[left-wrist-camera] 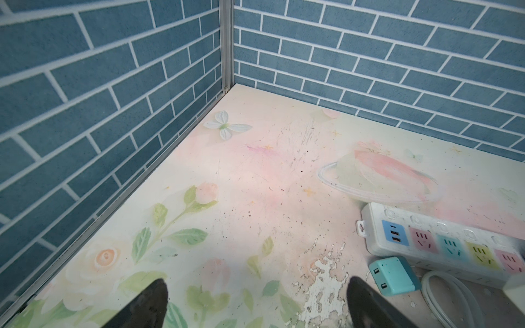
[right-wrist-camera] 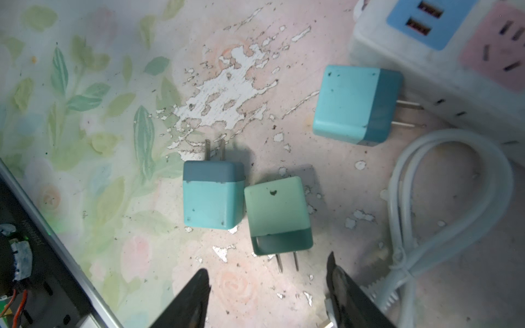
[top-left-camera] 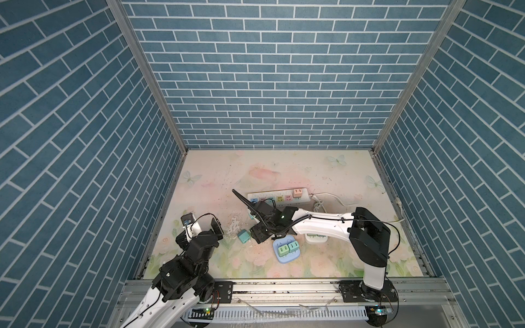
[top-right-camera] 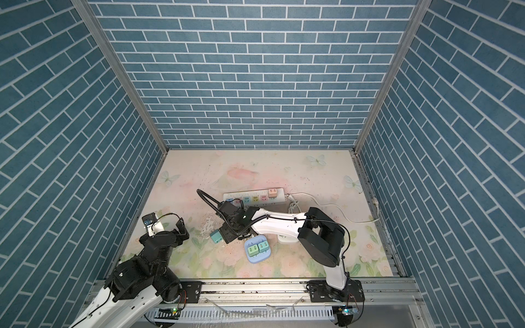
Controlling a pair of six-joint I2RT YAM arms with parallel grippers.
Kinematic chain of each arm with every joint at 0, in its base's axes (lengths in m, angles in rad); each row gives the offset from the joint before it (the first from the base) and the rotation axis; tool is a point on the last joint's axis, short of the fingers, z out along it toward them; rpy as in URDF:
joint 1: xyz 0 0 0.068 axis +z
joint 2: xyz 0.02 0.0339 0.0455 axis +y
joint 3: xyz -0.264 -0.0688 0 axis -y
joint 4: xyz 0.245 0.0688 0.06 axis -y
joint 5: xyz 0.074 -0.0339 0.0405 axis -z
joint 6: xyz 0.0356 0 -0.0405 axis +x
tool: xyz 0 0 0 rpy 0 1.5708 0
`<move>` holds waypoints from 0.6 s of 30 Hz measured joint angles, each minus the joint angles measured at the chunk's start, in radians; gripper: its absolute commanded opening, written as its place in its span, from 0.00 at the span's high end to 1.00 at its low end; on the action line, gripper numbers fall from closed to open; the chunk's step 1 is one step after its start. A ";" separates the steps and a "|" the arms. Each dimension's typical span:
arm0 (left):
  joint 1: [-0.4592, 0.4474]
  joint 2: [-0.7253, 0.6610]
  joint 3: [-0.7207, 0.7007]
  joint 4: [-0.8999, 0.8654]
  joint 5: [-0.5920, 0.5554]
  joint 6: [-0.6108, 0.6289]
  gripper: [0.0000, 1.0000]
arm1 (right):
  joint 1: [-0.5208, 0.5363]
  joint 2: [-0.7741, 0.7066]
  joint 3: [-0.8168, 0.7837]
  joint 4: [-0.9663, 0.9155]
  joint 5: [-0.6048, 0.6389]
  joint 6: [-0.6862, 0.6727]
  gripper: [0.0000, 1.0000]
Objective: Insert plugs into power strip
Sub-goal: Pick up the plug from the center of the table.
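A green plug [right-wrist-camera: 277, 210] lies on the floral mat [right-wrist-camera: 85, 142] just beside a teal plug [right-wrist-camera: 211, 198]; a second teal plug [right-wrist-camera: 349, 105] lies by the power strip [right-wrist-camera: 420, 73]. The right gripper [right-wrist-camera: 268, 279], jaws apart and empty, sits near the green plug's prongs. The left gripper [left-wrist-camera: 260, 301] is spread wide, empty.

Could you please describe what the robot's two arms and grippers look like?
Both the left arm and the right arm have white shell links joined by boxy black joint housings. Thin black cables run along them, and a ribbed black conduit loops off the right wrist. The left gripper and right gripper have dark, tapering fingers.
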 measured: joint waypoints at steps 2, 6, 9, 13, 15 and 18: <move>0.000 0.000 0.000 0.000 -0.001 -0.001 0.00 | 0.000 0.022 0.019 -0.010 0.000 -0.005 0.32; 0.000 0.000 0.000 0.000 -0.003 -0.002 0.01 | 0.000 0.063 0.051 -0.035 0.004 -0.011 0.32; 0.000 0.000 0.000 0.000 -0.004 -0.003 0.00 | 0.001 0.089 0.071 -0.058 0.010 -0.014 0.32; 0.000 0.000 0.000 0.000 -0.004 -0.003 0.00 | 0.001 0.117 0.098 -0.084 0.026 -0.015 0.32; 0.000 0.000 0.000 0.000 -0.005 -0.003 0.00 | 0.002 0.131 0.115 -0.100 0.035 -0.016 0.33; 0.000 0.000 0.000 0.000 -0.005 -0.003 0.00 | 0.002 0.158 0.145 -0.115 0.042 -0.029 0.33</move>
